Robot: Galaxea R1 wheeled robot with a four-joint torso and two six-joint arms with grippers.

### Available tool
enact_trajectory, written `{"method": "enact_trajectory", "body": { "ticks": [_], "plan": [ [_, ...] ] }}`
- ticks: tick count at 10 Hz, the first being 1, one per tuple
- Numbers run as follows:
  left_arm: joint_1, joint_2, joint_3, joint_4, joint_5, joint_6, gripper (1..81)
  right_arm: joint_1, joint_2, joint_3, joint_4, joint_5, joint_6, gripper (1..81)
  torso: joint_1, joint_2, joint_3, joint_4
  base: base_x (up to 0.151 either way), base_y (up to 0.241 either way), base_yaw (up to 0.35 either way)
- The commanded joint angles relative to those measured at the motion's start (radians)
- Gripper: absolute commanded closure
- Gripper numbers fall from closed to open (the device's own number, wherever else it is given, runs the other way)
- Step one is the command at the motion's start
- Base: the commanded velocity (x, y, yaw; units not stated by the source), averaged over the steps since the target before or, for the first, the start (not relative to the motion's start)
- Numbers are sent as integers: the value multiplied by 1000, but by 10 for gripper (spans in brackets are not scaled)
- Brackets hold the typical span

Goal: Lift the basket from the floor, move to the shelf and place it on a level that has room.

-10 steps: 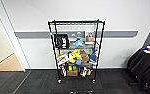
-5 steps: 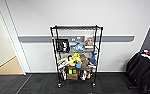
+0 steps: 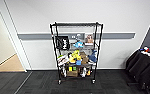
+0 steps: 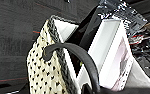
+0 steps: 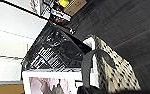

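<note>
Cream weave and a dark rim mark the basket (image 4: 44,72), which I carry clear of the floor (image 3: 41,83); in each wrist view a dark loop handle (image 4: 73,53) arches up toward the camera. The handle runs under the bottom edge of either view, and both the left and the right claw are pinched on it; the load hanging from both loops suggests, as a judgement, that both arms bear it. A white box (image 4: 111,52) and a glossy black bag (image 5: 53,51) stand inside, rising above the rim.

In the head view the shelf (image 3: 76,52) stands ahead against the white wall (image 3: 116,17), roughly centred. Its top level (image 3: 76,24) looks bare, while the lower tiers are crowded with a black bag (image 3: 62,43) and coloured packs. A dark heap (image 3: 143,65) lies to the right, well apart.

Step in hand: the approach. I judge it best to drive straight and slowly, keep both handles level so the tall contents do not tip, and raise the basket above the post tops before reaching in.
</note>
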Motion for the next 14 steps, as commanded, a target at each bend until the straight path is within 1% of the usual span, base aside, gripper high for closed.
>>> {"method": "enact_trajectory", "body": {
  "ticks": [1,4,5,6,8,14],
  "plan": [
    [-129,-12,52,-25,29,2,811,122,-15,62,4,-15,7,811,0,-1,39,0,0,0,0],
    [-120,-15,52,-24,29,2,811,119,-16,63,4,-15,7,811,-5,7,118,0,0,0,0],
    [-118,-15,52,-24,27,2,811,118,-18,63,4,-15,7,811,-6,7,65,0,0,0,0],
    [-113,-16,52,-24,27,2,811,115,-18,63,4,-15,7,811,-6,7,86,0,0,0,0],
    [-97,-21,52,-24,27,2,811,104,-18,63,4,-15,6,811,-7,6,98,0,0,0,0],
    [-44,-58,99,-13,15,14,811,56,-19,65,1,-15,-2,811,-7,6,96,0,0,0,0]
  ]
}}
